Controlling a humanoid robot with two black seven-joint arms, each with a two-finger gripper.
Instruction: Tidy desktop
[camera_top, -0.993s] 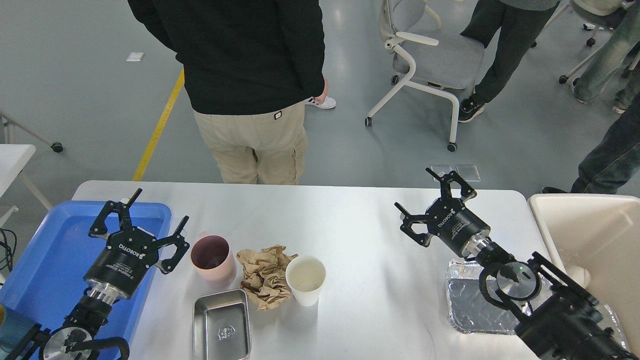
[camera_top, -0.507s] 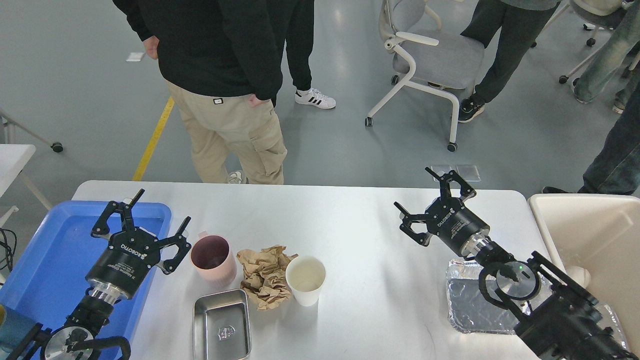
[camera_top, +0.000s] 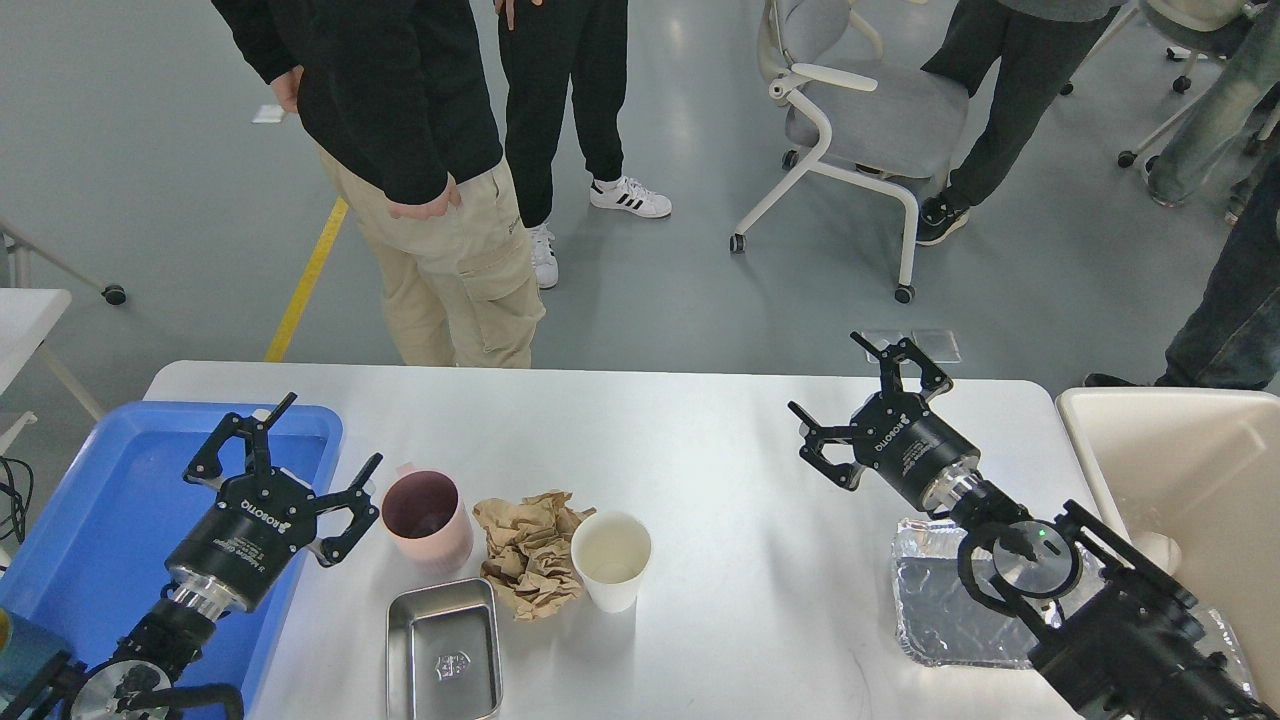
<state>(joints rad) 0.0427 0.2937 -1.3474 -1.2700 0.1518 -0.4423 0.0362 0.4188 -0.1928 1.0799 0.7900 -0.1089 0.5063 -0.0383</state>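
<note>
Clearly, both pincers were held wide and empty. The left pincer (camera_top: 283, 460) was poised over the blue tray (camera_top: 90, 500) edge, with the pink mug (camera_top: 427, 518) just beside it on the white counter (camera_top: 680, 440). Beyond the mug lay crumpled brown paper (camera_top: 530, 550), a paper cup (camera_top: 611, 558) and a steel tin (camera_top: 443, 648). The right pincer (camera_top: 868, 412) was raised, the foil tray (camera_top: 945, 610) behind it. The cup and paper were judged light and crushable, best taken gently; the mug stiff, graspable across its rim.
</note>
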